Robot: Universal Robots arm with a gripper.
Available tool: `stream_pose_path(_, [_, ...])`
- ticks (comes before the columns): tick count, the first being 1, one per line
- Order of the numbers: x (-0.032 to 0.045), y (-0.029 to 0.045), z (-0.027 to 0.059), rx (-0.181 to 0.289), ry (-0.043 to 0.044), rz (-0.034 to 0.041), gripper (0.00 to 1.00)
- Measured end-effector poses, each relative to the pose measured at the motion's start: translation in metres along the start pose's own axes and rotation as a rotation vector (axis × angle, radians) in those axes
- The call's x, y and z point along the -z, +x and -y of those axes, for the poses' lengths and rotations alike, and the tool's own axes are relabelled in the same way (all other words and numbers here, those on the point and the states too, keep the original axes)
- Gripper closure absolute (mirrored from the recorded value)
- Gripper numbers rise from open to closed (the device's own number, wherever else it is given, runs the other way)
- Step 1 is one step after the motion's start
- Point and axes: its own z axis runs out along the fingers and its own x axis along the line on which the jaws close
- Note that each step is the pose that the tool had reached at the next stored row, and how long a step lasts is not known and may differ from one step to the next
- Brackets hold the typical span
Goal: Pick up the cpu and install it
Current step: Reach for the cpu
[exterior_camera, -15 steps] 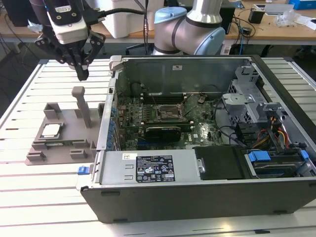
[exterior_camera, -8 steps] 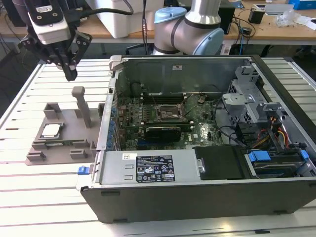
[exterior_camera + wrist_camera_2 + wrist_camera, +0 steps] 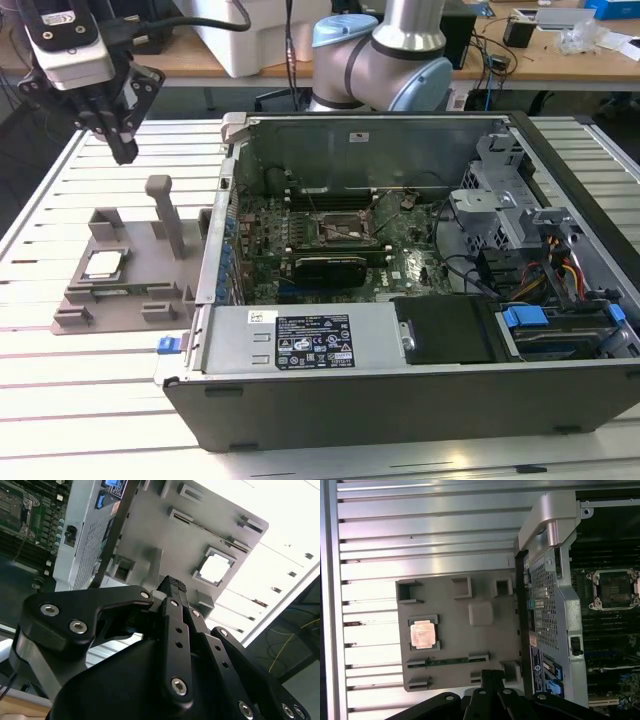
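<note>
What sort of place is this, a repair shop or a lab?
Most likely a robotics lab: a robot arm rises behind an open computer case on a slatted metal table, a cpu sits in a grey fixture block, and cable-strewn workbenches line the back.

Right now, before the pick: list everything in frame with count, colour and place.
cpu: one, silvery-white, seated in a recess of the fixture block.
fixture block: one, grey, on the table at the exterior view's left, beside the computer case.
computer case: one, dark grey, side open, on the table.
socket: one, silvery frame, on the board inside the case, appears empty.
table: one, silver, slatted.
robot arm: one, silver and light blue, behind the case.
gripper: one, black, above the fixture block, apart from the cpu.
</note>
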Motion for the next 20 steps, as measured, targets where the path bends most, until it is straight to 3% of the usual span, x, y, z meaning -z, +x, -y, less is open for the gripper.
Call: stream_pose_path(20, [0.0008, 0.0316, 0.0024, 0.000, 0.0000, 0.0000, 0.89])
